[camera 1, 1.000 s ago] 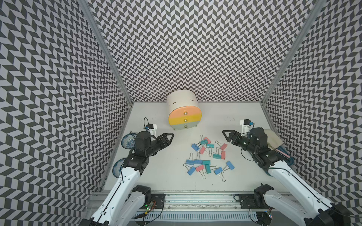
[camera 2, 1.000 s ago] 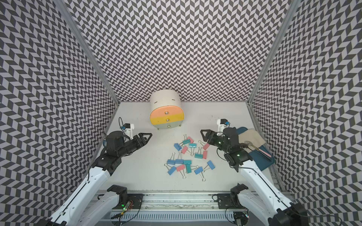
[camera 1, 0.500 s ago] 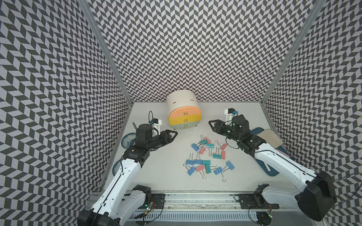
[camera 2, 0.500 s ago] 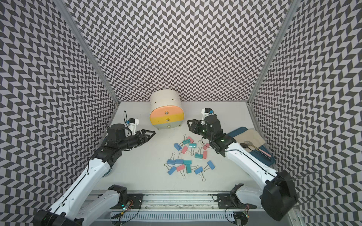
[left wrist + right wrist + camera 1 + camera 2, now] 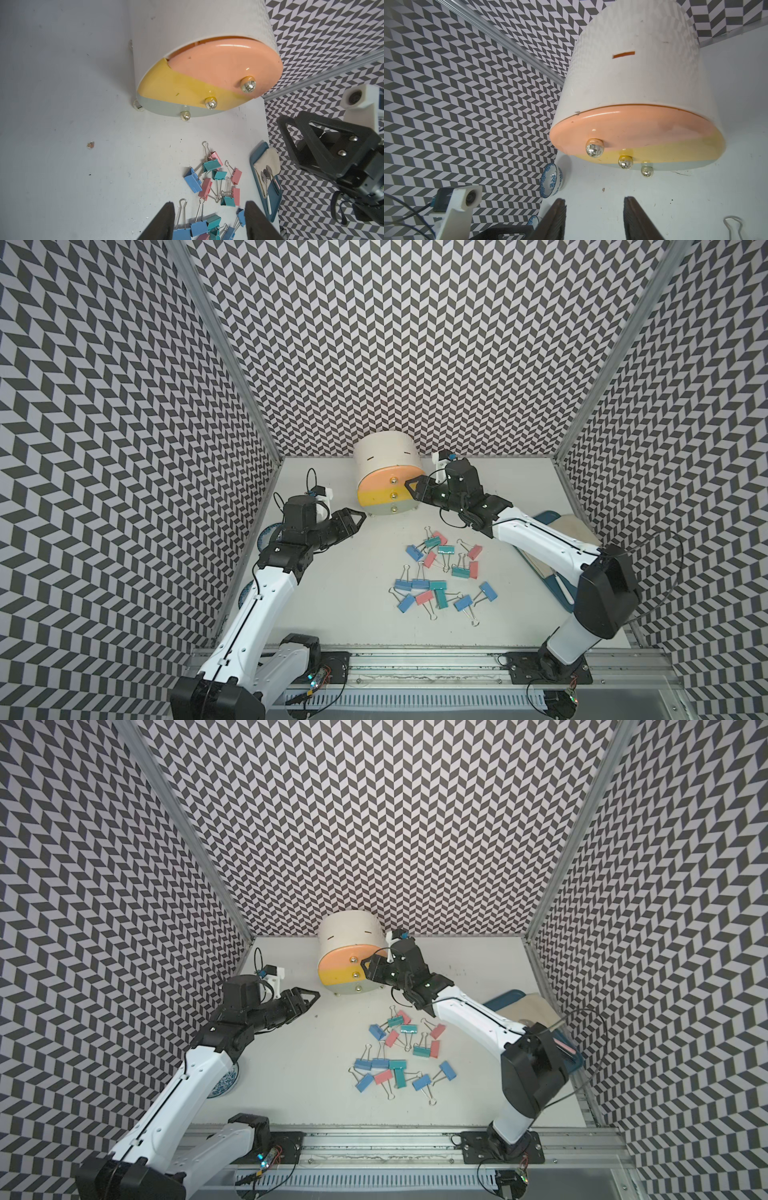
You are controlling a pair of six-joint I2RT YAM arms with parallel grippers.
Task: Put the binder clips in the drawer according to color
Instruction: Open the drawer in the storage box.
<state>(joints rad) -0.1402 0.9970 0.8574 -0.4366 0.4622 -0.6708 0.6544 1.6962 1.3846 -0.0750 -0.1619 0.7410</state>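
right tool (image 5: 410,488) released, beside peach-front metal knob (image 5: 391,480) of white round-topped 3-drawer cabinet (image 5: 384,454) (likely to open it) | left tool (image 5: 358,517) released

Six blue, five pink and five teal binder clips (image 5: 437,585) are lying loose. Three drawers (image 5: 378,497) are sitting in one cabinet (image 5: 384,452).

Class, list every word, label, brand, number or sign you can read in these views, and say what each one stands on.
No text can be read in any view.
On the drawer: none; plain peach, yellow and grey fronts.
On the binder clips: none; plain coloured bodies.
On the bowl: a blue pattern only, no letters.
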